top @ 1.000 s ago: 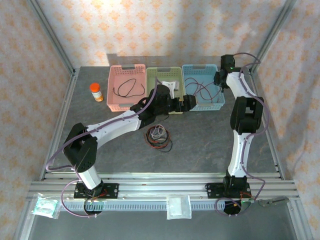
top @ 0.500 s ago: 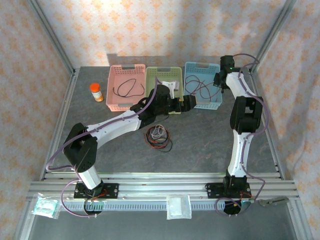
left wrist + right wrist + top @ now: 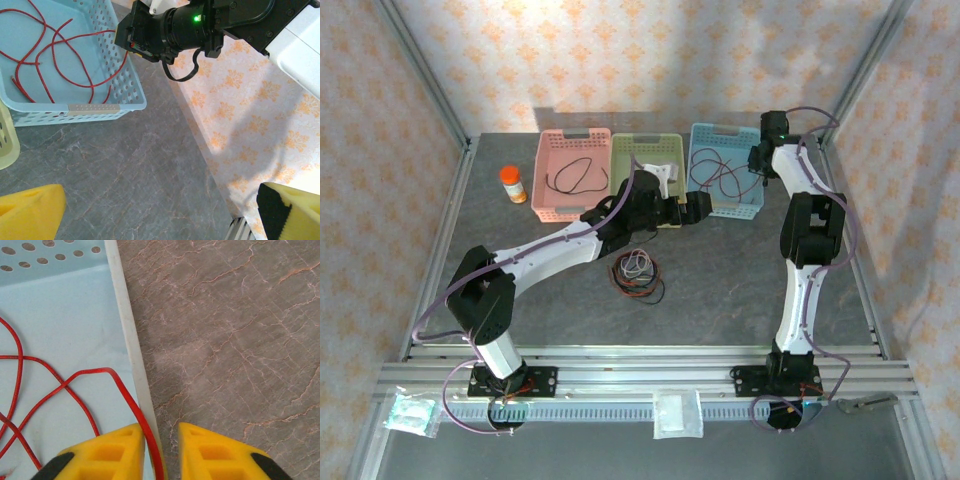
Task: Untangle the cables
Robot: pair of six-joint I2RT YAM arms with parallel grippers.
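On the floor of the blue basket (image 3: 725, 131): a red cable (image 3: 722, 181) in loose, crossing loops, one strand up against the right-hand rim. Right gripper (image 3: 161, 452) at that same rim of the blue basket, yellow fingers (image 3: 102, 450) narrow, one inside the wall and one outside, with the rim and the red strand between them. Cannot tell whether pinched or merely straddled. Left gripper (image 3: 160, 212) high over the bare table (image 3: 130, 170) just off the blue basket's near left corner, spread wide, yellow pads (image 3: 30, 207) at opposite edges of the wrist view, holding nothing. Well off that same near left corner of the blue basket, out on the table: the tangle of cables (image 3: 637, 275), red, black and white loops heaped together, apart from both grippers. Directly left of the blue basket, just beside it: a green basket (image 3: 650, 139) with a white item (image 3: 663, 172) inside. One place further left of the blue basket: a pink basket (image 3: 573, 135) with a black cable (image 3: 570, 175) looped on its floor. Further left again of the blue basket, alone on the table: an orange bottle (image 3: 513, 184)
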